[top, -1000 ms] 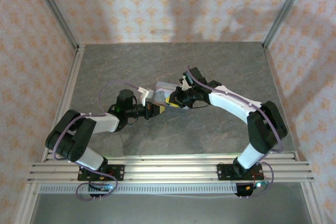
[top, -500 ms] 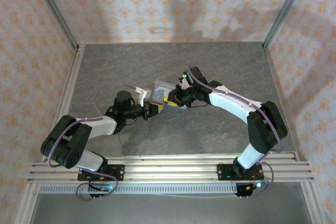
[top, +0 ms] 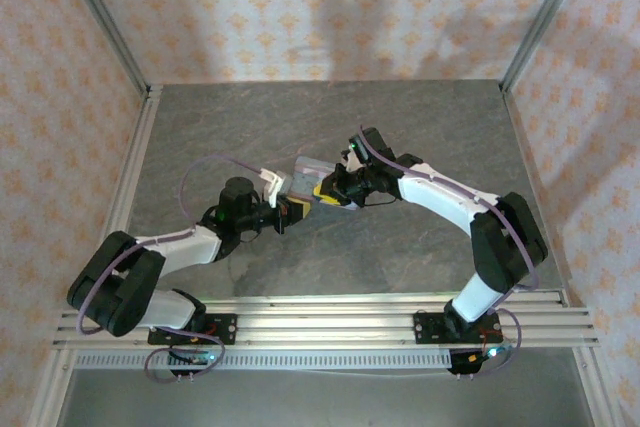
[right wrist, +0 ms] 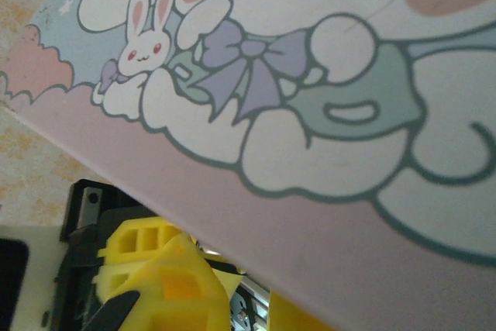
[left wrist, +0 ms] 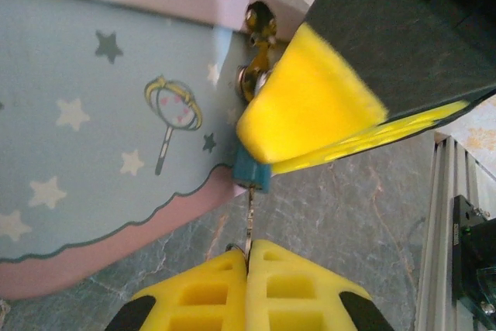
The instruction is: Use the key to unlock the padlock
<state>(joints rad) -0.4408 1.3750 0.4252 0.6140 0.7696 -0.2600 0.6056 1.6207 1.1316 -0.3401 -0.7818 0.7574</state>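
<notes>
Padlock (left wrist: 252, 174): small blue body hanging at the tin's hasp (left wrist: 260, 25), near the middle of the tabletop (top: 420, 127), its top hidden under a yellow finger.
Key (left wrist: 249, 218): thin shaft running straight from the pinching pads up to the padlock's underside. Whether it is fully seated cannot be told.
Left gripper (left wrist: 248, 261): clenched on the key's head.
Right gripper (top: 322, 190): closed down on the padlock's upper part, by the look of it.
Tin (left wrist: 93, 114): pale blue, just beside the padlock.
Risk: an off-axis twist could bend the slender key or let it slip between the pads. A weak hold would let the padlock swivel with the turn.
</notes>
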